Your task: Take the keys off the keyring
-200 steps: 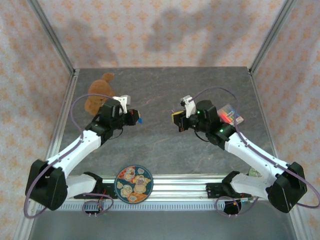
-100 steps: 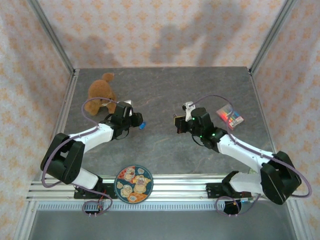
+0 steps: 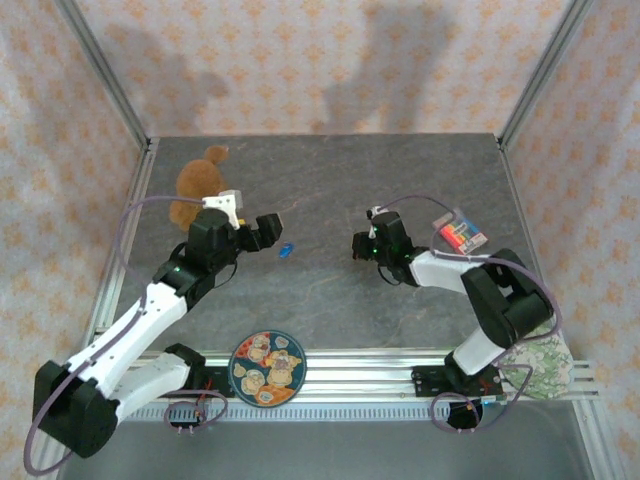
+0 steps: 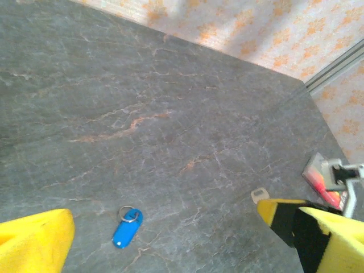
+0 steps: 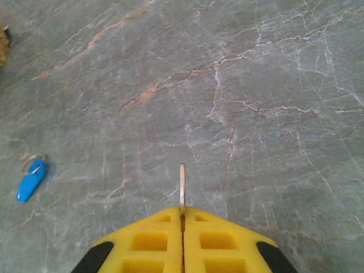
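Far left, near the back corner of the grey marbled table (image 3: 330, 170), we log a brown teddy bear (image 3: 200, 178). No tag or label on it can be made out.

Just right of the bear is the left gripper (image 3: 268, 230). Its yellow fingers (image 4: 35, 242) are spread wide apart with nothing between them.

At the near edge, on the metal rail, sits a round plate (image 3: 236, 372) printed with cartoon figures. Any writing on it is too small to read.

Next comes the keyring (image 4: 125, 214), a small wire loop fixed to one end of a blue tag (image 4: 127, 227). It lies flat on the table just beyond the left gripper's open fingers and touches neither of them. It sits between the two arms, nearer the left one. We read no text on the tag.

Right of centre is the right gripper (image 5: 182, 209), its fingers pressed together and clamped on the key (image 5: 182, 183). The key is a thin, pale metal strip seen edge-on, sticking forward from the fingertips. It is off the ring and well apart from the blue tag. We cannot tell whether its tip touches the table, and no stamp or brand is legible on it.

Further right a small flat box (image 3: 460, 233) with red and green stripes lies on the table. Its print is too small to read.

Bottom right, by the right arm's base, is a pale patterned bundle (image 3: 540, 362). We cannot tell what it is.
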You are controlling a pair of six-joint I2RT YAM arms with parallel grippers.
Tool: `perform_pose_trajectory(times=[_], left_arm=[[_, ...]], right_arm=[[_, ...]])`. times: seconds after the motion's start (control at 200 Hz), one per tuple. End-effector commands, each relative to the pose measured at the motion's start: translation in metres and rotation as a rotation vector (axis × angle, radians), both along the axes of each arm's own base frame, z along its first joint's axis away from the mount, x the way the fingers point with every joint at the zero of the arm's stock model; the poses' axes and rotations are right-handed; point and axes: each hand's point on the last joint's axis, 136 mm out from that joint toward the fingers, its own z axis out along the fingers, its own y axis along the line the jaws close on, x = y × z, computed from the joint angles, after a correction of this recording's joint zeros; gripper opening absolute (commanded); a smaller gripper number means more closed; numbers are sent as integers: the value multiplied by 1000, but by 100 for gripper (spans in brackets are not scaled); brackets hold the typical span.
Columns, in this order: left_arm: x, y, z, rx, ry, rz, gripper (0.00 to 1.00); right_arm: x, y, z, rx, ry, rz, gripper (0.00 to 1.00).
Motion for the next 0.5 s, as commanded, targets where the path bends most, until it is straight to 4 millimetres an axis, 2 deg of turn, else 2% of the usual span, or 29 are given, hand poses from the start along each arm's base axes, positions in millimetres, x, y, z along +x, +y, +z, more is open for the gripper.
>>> perform_pose_trajectory(times=[0.0,0.295,0.365,0.46,0.48,0.485,0.496], left_arm=[[-19,12,-20,63,69,16,99],[-36,28,-8,69,32,58,99],[-39,32,-5,82,28,70,99],[-42,45,-5,119,23,121,99],[-42,49,-5,131,23,137,99],[-42,50,-5,134,23,141,99],[-42,52,-5,142,22,149,99]], right_arm=[[24,7,15,56,-62,-43,11],[34,3,-8,45,-12,-80,25],[34,-4,-3,38,-15,-98,31],[31,-14,18,-10,-46,-103,42],[30,-17,23,-26,-56,-103,47],[30,-18,24,-31,-58,-104,54],[29,-20,27,-42,-62,-106,78]])
